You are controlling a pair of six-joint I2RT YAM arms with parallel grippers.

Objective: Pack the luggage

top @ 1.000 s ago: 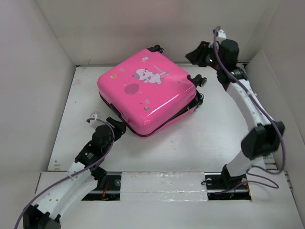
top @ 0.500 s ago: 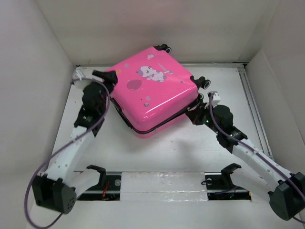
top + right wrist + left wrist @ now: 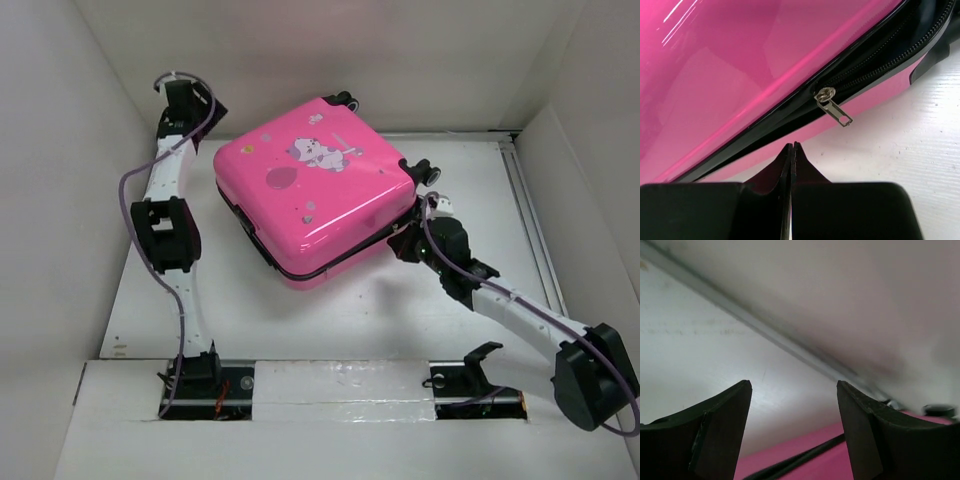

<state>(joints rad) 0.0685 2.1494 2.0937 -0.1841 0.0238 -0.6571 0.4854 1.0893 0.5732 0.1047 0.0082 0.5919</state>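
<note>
Left gripper gaping, empty, lifted off bright-pink hard-shell suitcase (was at its corner), right gripper pinched closed on nothing, beside silver zipper pull

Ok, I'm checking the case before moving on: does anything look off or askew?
The luggage is not sealed: at its right corner the zipper gapes open past the zipper pull, leaving the shells parted. The right gripper sits shut just short of that pull, gripping nothing.

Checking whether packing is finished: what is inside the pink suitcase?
Only a dark slit shows along the luggage seam, beside the zipper pull. It lies nearly shut, so any contents are hidden.
</note>
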